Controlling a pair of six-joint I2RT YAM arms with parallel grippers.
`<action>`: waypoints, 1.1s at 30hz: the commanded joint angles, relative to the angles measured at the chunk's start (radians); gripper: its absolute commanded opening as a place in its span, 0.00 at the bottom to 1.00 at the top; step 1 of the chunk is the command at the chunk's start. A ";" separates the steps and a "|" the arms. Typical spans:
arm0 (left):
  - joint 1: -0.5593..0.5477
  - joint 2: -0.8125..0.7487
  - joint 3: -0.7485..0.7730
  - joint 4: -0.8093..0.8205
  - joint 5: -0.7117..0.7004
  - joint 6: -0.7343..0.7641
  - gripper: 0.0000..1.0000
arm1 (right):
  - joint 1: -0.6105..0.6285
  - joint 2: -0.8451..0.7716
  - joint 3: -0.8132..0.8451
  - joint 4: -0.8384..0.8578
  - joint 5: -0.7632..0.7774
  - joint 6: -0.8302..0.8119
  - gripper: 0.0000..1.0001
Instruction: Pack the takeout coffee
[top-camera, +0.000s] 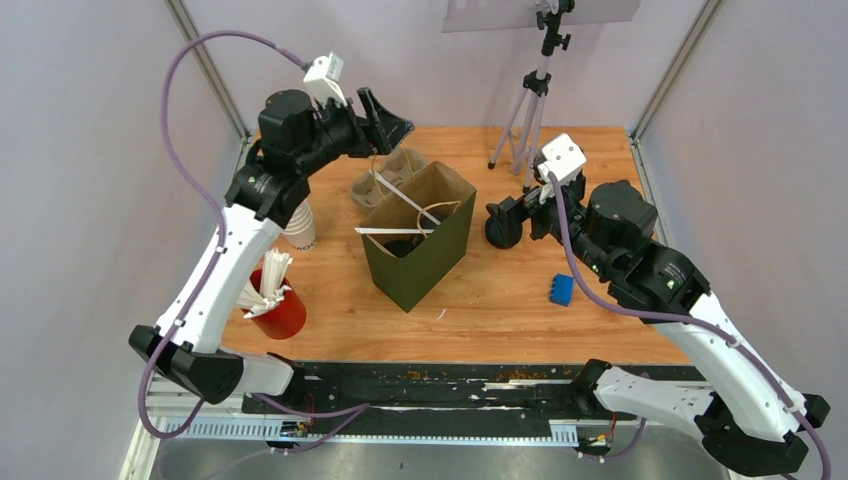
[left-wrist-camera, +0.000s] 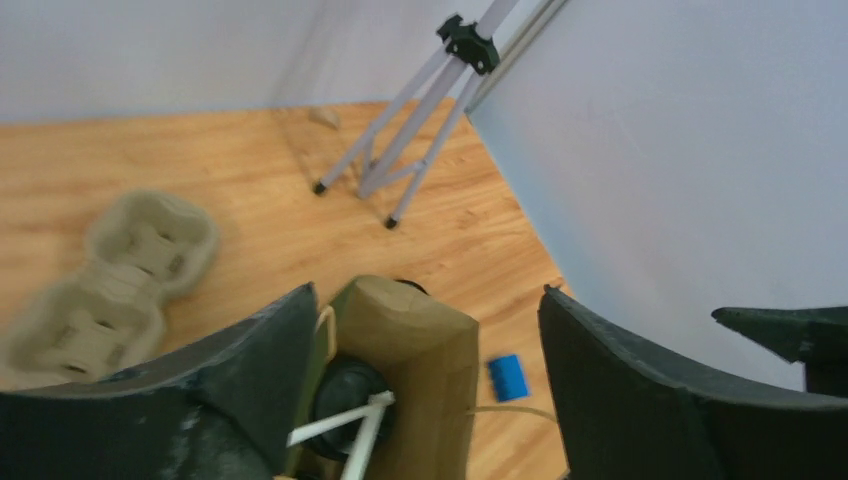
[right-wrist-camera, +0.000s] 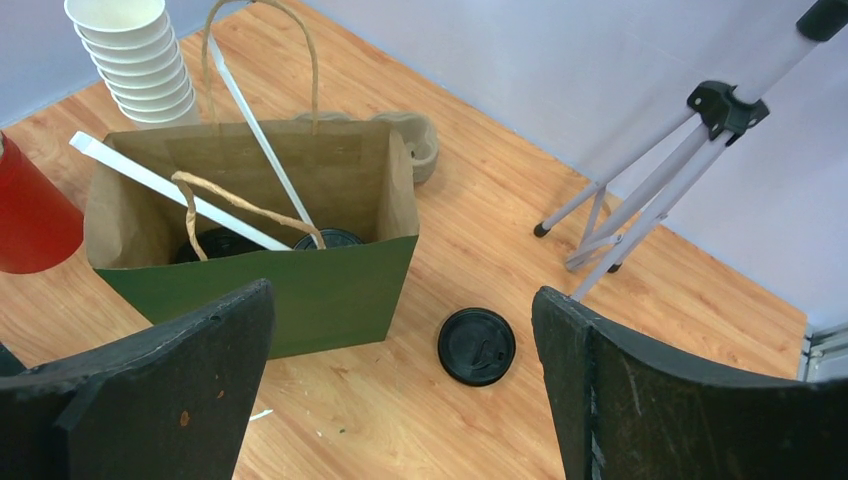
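Jaws on the left gripper (left-wrist-camera: 425, 320) are spread apart with nothing between them, hanging right over the mouth of the green paper bag (right-wrist-camera: 300, 290). That reads like a drop-off spot to me. Down inside, two black-lidded coffee cups (right-wrist-camera: 215, 243) sit side by side, lids up, so the packing looks basically done. Long white strips (right-wrist-camera: 170, 190) lean across the opening. The right gripper (right-wrist-camera: 402, 292) is wide apart too, and empty. It's parked above a loose black lid (right-wrist-camera: 477, 346) on the table (right-wrist-camera: 470, 190) beside the bag, probably just keeping clear.
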 joint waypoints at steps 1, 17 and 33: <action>-0.003 -0.053 0.157 -0.200 -0.069 0.123 0.99 | -0.003 0.004 0.030 -0.040 0.015 0.084 1.00; -0.003 -0.361 0.053 -0.465 -0.242 0.243 1.00 | -0.004 0.079 0.100 -0.254 0.159 0.438 1.00; -0.003 -0.584 -0.191 -0.449 -0.278 0.186 1.00 | -0.004 0.052 0.074 -0.234 0.207 0.571 1.00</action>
